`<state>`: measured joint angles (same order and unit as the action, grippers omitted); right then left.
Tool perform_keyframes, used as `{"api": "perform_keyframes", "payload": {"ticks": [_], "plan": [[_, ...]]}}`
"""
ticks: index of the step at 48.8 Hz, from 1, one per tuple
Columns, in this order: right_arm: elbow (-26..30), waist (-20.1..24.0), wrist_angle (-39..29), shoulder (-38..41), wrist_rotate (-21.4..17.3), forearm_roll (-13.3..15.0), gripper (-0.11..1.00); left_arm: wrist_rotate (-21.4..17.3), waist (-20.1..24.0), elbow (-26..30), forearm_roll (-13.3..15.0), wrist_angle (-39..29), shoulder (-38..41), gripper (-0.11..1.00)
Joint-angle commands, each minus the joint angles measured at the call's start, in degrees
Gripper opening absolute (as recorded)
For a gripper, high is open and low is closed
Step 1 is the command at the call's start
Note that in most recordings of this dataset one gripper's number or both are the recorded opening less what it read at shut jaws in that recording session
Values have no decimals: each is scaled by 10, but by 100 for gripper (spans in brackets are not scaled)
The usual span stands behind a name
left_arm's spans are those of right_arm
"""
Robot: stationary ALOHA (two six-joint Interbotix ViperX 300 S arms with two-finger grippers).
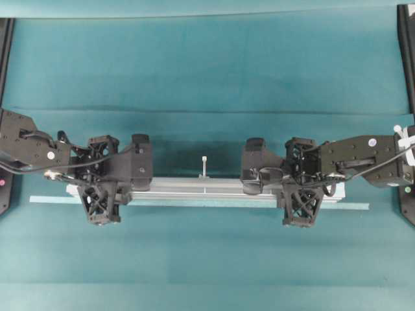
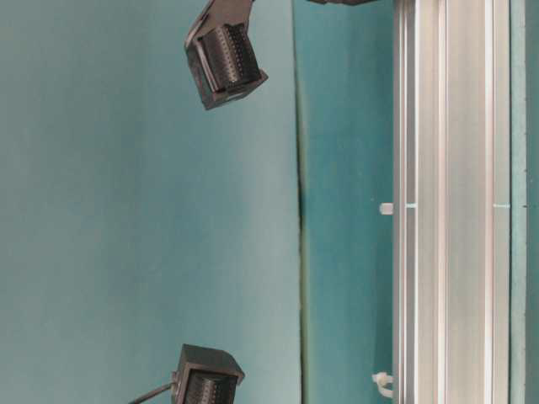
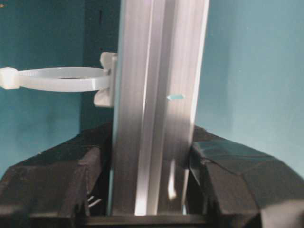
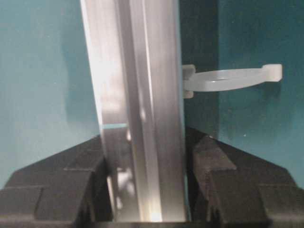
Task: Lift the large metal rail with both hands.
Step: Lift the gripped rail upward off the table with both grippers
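The large metal rail (image 1: 201, 186) is a long silver grooved bar lying crosswise on the teal cloth, with a white zip tie (image 1: 204, 166) sticking out of its far side. My left gripper (image 1: 100, 184) straddles its left end. In the left wrist view the rail (image 3: 156, 95) runs between the black fingers (image 3: 223, 180), which press on both its sides. My right gripper (image 1: 300, 184) straddles the right end in the same way. In the right wrist view the rail (image 4: 137, 95) fills the space between the fingers (image 4: 57, 185). The table-level view shows the rail (image 2: 455, 210) low on the cloth.
A thin pale tape strip (image 1: 52, 199) lies along the rail's near side, reaching past both its ends. Looped zip ties (image 3: 57, 78) (image 4: 228, 78) jut from the rail just ahead of each gripper. Black frame posts (image 1: 407, 52) stand at the table's side edges.
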<state>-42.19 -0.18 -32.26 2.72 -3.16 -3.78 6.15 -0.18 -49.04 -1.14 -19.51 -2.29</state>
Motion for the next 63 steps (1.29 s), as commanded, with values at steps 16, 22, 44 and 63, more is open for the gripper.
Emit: {"api": "perform_keyframes", "payload": {"ticks": [16,22,44,63], "plan": [[4,-2,-1,2,-2,-3,39,-2,1,5,-1,-6,-12,37],[14,-1,-20,-13,-3,-3,39,-8,4,11,-1,-39,-45,37],[107,-10,-217,-104,-3,-3,39,-5,11,43,-1,-164,-197,37],[229,-13,-381,-137,-3,-9,39,-9,18,129,-1,-291,-263,37]]}}
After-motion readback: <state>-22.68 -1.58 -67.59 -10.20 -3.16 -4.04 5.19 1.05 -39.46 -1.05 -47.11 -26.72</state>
